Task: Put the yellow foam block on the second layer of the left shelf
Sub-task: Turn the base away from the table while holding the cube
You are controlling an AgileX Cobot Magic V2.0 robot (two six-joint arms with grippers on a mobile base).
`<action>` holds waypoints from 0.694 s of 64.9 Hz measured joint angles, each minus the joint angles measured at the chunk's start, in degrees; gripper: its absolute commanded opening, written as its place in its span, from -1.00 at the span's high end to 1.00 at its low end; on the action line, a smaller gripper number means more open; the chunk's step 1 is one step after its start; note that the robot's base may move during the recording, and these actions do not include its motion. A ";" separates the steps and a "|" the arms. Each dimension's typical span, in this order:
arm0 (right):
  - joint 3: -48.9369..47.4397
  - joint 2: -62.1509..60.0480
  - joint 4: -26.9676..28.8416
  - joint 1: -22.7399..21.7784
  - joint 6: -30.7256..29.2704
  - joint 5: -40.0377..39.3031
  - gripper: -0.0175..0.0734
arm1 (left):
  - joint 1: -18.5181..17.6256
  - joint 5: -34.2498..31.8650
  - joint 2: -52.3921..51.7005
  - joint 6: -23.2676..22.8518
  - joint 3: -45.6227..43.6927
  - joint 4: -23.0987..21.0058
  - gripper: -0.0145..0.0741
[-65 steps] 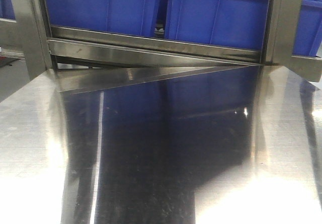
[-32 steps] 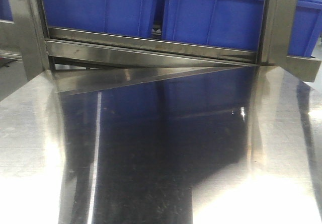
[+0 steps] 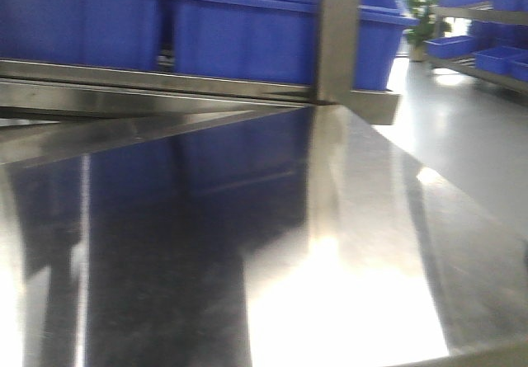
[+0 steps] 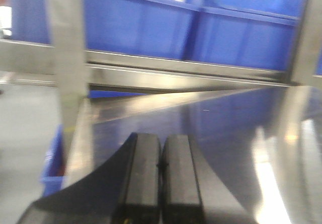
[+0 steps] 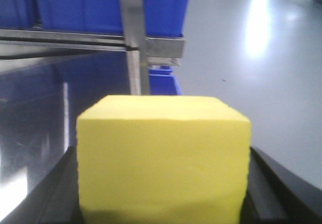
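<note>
1. Right gripper point(image 5: 163, 178) is clamped on the yellow foam block point(image 5: 163, 153). Its dark fingers point(image 5: 287, 183) press against the block's two sides. The block fills the lower middle of the right wrist view, with the steel table point(image 3: 355, 243) behind it on the left and the grey floor point(image 3: 462, 128) behind it on the right.
2. Left gripper point(image 4: 161, 168) has its two black fingers pressed together with nothing between them. It hangs low over the table, facing the rail point(image 4: 191, 70) of the shelf.
3. Compared with half a second ago, the front view has swung to the right. The upright post point(image 3: 338, 37), which stood near the right edge, now stands right of the middle. The left post has gone out of frame.
4. The blue bins point(image 3: 239, 41) have slid leftward in the picture and now sit slightly lower in it.
5. Open floor, a potted plant point(image 3: 421, 4) and far shelves point(image 3: 487, 54) holding more blue bins have come into sight on the right.
6. The front view is blurrier than before.
7. Neither gripper nor the block shows in the front view.
8. The block's underside is cut off by the bottom edge of the right wrist view, and the fingers show only as dark wedges at the lower corners.
9. Both wrist views are soft, so I cannot tell whether the block's front face has any crease.
</note>
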 measured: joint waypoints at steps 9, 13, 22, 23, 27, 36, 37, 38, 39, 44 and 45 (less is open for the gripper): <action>0.00 0.00 0.00 0.00 0.00 0.09 -0.10 | 0.00 0.00 0.00 0.00 0.00 0.00 0.36; 0.00 0.00 0.00 0.00 0.00 0.09 -0.10 | 0.00 0.00 0.00 0.00 0.00 0.00 0.36; 0.00 0.00 0.00 0.00 0.00 0.09 -0.10 | 0.00 0.00 0.00 0.00 0.00 0.00 0.36; 0.00 0.00 0.00 0.00 0.00 0.09 -0.10 | 0.00 0.00 0.00 0.00 0.00 0.00 0.36; 0.00 0.00 0.00 0.00 0.00 0.09 -0.10 | 0.00 0.00 0.00 0.00 0.00 0.00 0.36; 0.00 0.00 0.00 0.00 0.00 0.09 -0.10 | 0.00 0.00 0.00 0.00 0.00 0.00 0.36; 0.00 0.00 0.00 0.00 0.00 0.09 -0.10 | 0.00 0.00 0.00 0.00 0.00 0.00 0.36; 0.00 0.00 0.00 0.00 0.00 0.09 -0.10 | 0.00 0.00 0.00 0.00 0.00 0.00 0.36; 0.00 0.00 0.00 0.00 0.00 0.09 -0.10 | 0.00 0.00 0.00 0.00 0.00 0.00 0.36; 0.00 0.00 0.00 0.00 0.00 0.09 -0.10 | 0.00 0.00 0.00 0.00 0.00 0.00 0.36; 0.00 0.00 0.00 0.00 0.00 0.09 -0.10 | 0.00 0.00 0.00 0.00 0.00 0.00 0.36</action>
